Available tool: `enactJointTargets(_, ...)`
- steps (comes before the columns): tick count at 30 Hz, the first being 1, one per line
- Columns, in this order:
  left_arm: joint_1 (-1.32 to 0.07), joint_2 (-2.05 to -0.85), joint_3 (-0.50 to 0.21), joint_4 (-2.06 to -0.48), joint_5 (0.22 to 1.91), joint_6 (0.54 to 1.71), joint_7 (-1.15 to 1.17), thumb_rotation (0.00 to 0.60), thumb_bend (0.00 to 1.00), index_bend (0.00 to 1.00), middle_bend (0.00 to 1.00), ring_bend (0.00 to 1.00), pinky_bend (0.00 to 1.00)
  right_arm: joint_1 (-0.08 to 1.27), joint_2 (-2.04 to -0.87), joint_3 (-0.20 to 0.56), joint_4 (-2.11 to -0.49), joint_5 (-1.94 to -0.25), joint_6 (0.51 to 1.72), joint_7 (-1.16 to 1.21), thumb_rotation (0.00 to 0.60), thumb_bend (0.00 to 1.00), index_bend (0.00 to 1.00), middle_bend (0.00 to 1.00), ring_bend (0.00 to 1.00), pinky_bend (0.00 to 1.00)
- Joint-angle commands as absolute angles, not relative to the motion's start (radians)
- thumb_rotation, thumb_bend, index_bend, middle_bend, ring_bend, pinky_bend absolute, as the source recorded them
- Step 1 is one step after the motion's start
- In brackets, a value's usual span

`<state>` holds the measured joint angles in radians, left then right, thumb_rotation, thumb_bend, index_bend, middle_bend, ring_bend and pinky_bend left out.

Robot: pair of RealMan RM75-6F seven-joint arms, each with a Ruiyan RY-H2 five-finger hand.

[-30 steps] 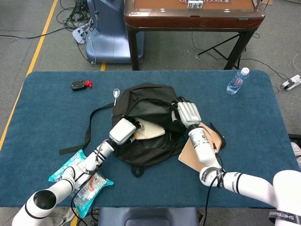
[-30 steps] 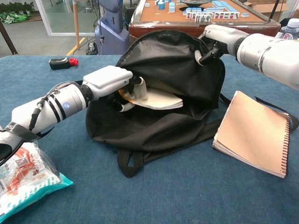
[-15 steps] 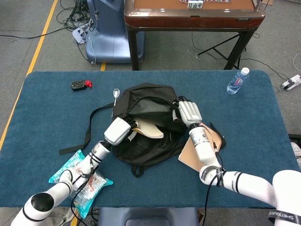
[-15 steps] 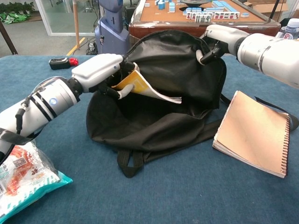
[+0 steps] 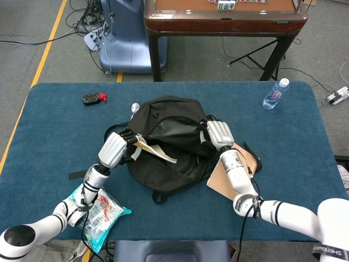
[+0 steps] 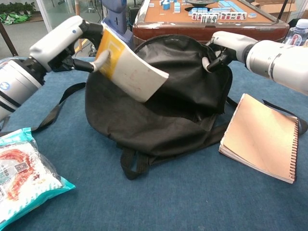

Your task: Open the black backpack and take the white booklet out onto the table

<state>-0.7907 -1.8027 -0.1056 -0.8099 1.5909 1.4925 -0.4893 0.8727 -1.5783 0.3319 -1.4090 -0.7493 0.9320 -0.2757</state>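
Observation:
The black backpack (image 5: 169, 147) (image 6: 163, 110) lies in the middle of the blue table. My left hand (image 5: 113, 148) (image 6: 67, 41) grips the white booklet (image 5: 155, 152) (image 6: 130, 67) by its yellow corner and holds it tilted above the bag's left side, clear of the opening. My right hand (image 5: 217, 134) (image 6: 222, 46) pinches the bag's upper right rim.
A brown spiral notebook (image 5: 234, 172) (image 6: 262, 137) lies right of the bag. Snack packets (image 5: 92, 213) (image 6: 21, 175) sit at the front left. A water bottle (image 5: 275, 94), a spoon (image 5: 134, 108) and a small black-and-red object (image 5: 92, 99) lie farther back. Bag straps (image 5: 101, 153) trail left.
My left hand has drawn the booklet out of the bag, up and to the left. The bag's opening has slumped. The right hand has stayed on the rim.

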Motion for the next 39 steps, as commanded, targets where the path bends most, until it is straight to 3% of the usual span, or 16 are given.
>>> enactJointTargets(1,-0.745,-1.715,-0.131,-0.935,1.577,1.545,-0.487,0.600,0.58,0.68,0.69,0.58,0.41,0.870,-1.577,0.325,-1.414,-0.758,0.924,-0.270,0.600,0.62,0.57,0.31,0.13,0.21)
enactJointTargets(11,-0.691,-1.582,-0.147,-1.219,1.533,1.494,-0.502,0.600,0.58,0.68,0.69,0.58,0.42,0.878,-1.598,0.311,-1.437,-0.803,0.915,-0.259,0.600,0.59,0.57,0.30,0.13,0.21)
enactJointTargets(17,-0.692,-1.598,-0.150,-1.232,1.535,1.461,-0.499,0.600,0.58,0.68,0.69,0.58,0.42,0.877,-1.596,0.308,-1.452,-0.812,0.920,-0.261,0.600,0.56,0.57,0.30,0.13,0.21)
enactJointTargets(23,-0.695,-1.592,-0.204,-1.241,1.534,1.494,-0.516,0.600,0.58,0.68,0.70,0.59,0.42,0.872,-1.592,0.295,-1.462,-0.826,0.912,-0.256,0.600,0.53,0.54,0.29,0.13,0.21)
enactJointTargets(27,-0.684,-1.563,-0.243,-1.270,1.525,1.526,-0.518,0.600,0.58,0.68,0.70,0.59,0.42,0.872,-1.587,0.292,-1.470,-0.841,0.895,-0.238,0.600,0.47,0.44,0.28,0.13,0.19)
enactJointTargets(36,-0.655,-1.516,-0.294,-1.312,1.495,1.557,-0.498,0.600,0.58,0.68,0.70,0.59,0.42,0.859,-1.520,0.246,-1.569,-0.937,0.842,-0.207,0.600,0.19,0.06,0.18,0.10,0.10)
enactJointTargets(39,-0.657,-1.516,-0.305,-1.299,1.488,1.552,-0.477,0.600,0.58,0.68,0.70,0.59,0.42,0.834,-1.485,0.226,-1.613,-0.999,0.855,-0.179,0.600,0.16,0.03,0.18,0.09,0.09)
